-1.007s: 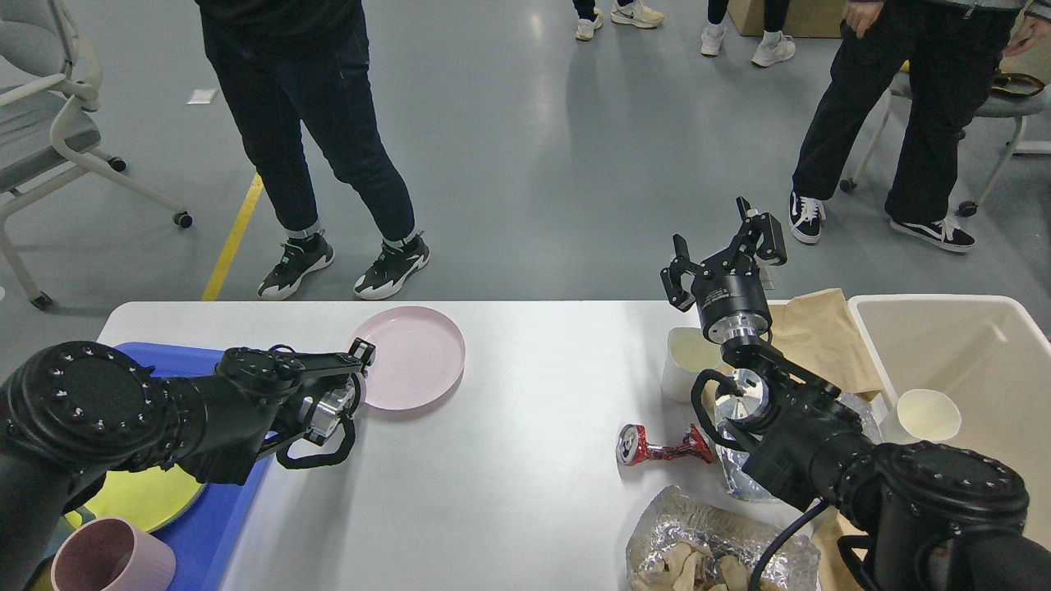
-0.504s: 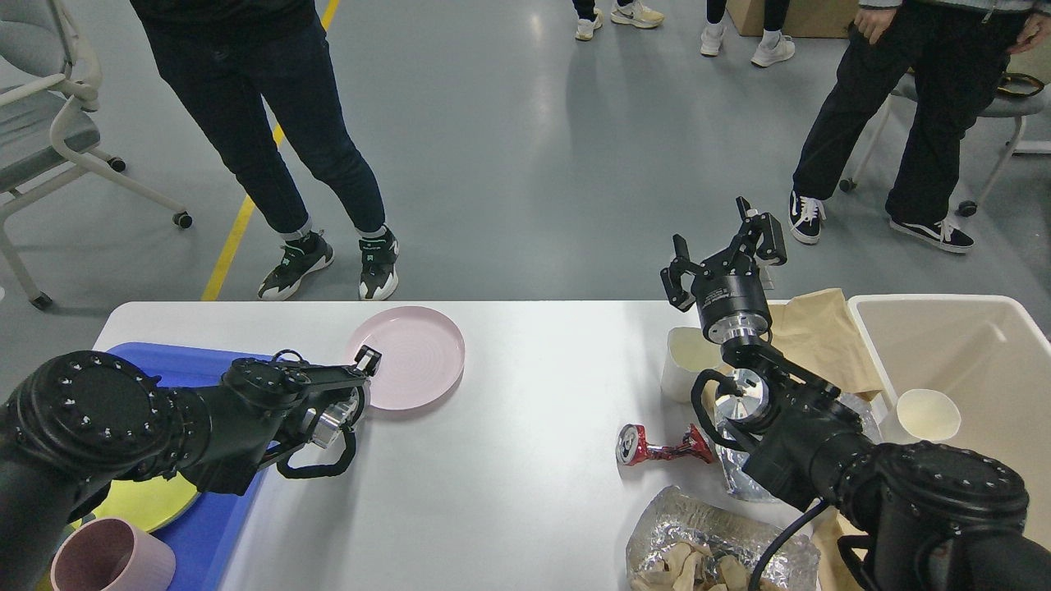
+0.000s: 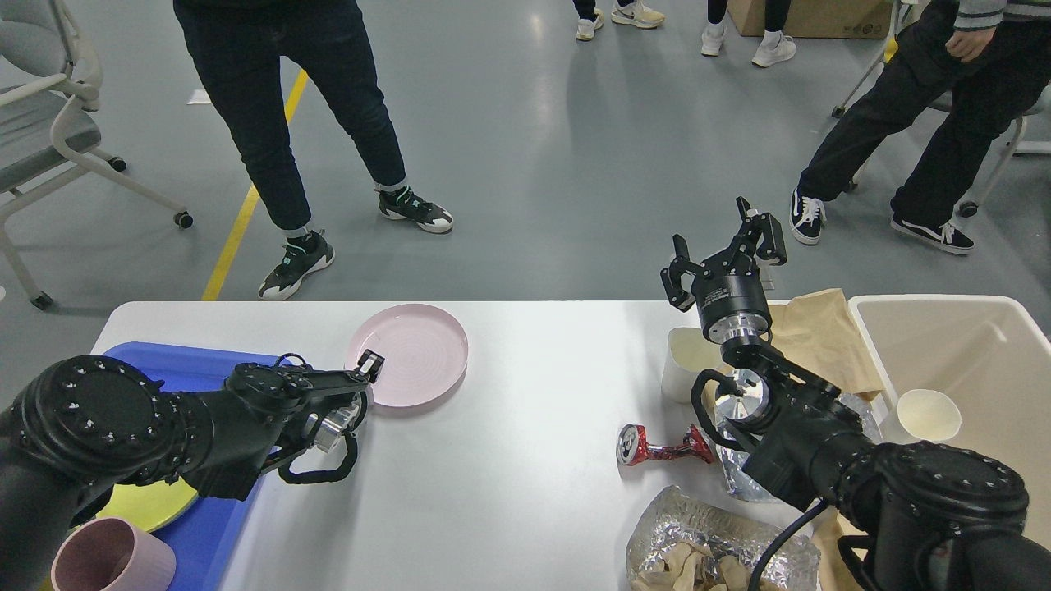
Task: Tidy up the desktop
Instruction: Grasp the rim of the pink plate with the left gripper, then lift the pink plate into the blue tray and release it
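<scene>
The white tabletop [image 3: 509,460] spans the lower view. Near its far edge, left of middle, lies a pink plate [image 3: 410,355]. The left gripper [image 3: 367,367] sits at the plate's near-left rim; whether its fingers are apart or together I cannot tell. Toward the far-right corner, the right gripper [image 3: 722,250] is raised above a cream cup [image 3: 686,361], its 2 fingers spread apart, holding nothing.

Left tool [image 3: 367,367] overlaps pink plate [image 3: 410,353] rim; its fingers apparently indistinguishable. Pink cup [image 3: 111,558] and foil [image 3: 714,546] cut by bottom edge.
</scene>
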`<state>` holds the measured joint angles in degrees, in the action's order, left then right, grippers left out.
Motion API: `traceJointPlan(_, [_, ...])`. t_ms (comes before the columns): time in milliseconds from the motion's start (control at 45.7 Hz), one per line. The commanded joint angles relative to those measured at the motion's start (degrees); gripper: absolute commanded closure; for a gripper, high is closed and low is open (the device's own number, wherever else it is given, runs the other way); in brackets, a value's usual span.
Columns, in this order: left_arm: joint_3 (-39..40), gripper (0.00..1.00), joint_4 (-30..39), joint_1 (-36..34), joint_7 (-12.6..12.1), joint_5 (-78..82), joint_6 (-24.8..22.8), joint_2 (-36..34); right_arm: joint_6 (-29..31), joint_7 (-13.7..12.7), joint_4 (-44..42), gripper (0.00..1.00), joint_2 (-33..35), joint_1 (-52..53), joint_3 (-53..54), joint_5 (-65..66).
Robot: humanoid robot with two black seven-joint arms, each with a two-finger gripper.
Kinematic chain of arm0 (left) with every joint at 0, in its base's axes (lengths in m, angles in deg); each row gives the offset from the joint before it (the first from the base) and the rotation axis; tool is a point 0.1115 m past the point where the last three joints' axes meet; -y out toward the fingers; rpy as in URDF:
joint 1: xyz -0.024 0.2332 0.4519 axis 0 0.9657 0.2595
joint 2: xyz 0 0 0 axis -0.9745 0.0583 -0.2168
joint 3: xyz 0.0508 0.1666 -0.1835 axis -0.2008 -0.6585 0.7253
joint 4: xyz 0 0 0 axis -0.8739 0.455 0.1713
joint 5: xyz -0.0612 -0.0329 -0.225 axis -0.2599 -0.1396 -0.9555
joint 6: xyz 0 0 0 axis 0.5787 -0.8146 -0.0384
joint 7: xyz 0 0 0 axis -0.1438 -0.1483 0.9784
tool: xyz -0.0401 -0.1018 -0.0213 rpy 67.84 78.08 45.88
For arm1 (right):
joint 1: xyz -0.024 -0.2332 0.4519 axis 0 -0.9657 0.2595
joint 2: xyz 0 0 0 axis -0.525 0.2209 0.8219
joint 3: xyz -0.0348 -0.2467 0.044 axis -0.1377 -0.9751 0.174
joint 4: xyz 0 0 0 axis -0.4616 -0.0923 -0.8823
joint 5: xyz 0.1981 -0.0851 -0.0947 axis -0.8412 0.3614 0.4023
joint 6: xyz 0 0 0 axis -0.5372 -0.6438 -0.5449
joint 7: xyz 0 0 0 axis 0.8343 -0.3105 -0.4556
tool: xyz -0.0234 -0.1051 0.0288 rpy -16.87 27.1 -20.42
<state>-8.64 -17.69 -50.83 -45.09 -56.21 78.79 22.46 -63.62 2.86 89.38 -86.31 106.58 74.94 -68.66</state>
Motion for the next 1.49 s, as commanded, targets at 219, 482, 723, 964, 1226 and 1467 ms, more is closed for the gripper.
traceJointPlan(219, [-0.09, 0.80, 0.00, 0.25, -0.01, 0.17, -0.83, 0.01, 0.01, -0.01, 0.00, 0.00, 0.00, 0.00, -0.03, 0.00])
traceJointPlan(482, [0.00, 0.92, 0.00, 0.34, -0.18, 1.23, -0.74, 0.01, 0.01, -0.01, 0.00, 0.00, 0.00, 0.00, -0.03, 0.00])
traceJointPlan(723, [0.00, 1.00, 0.00, 0.34, -0.18, 1.23, -0.48, 0.01, 0.01, -0.01, 0.00, 0.00, 0.00, 0.00, -0.03, 0.00])
traceJointPlan(964, [0.00, 1.00, 0.09, 0.08, -0.80, 1.23, -0.30, -0.08, 0.01, -0.01, 0.00, 0.00, 0.00, 0.00, 0.06, 0.00])
traceJointPlan(1226, [0.00, 1.00, 5.53, -4.04, -1.33, 1.67, -0.92, -0.87, 0.01, -0.01, 0.00, 0.00, 0.00, 0.00, -0.03, 0.00])
traceJointPlan(1467, [-0.35, 1.00, 27.76, -18.19, -1.41, 8.69, -3.02, -13.07, 0.01, -0.01, 0.00, 0.00, 0.00, 0.00, -0.03, 0.00])
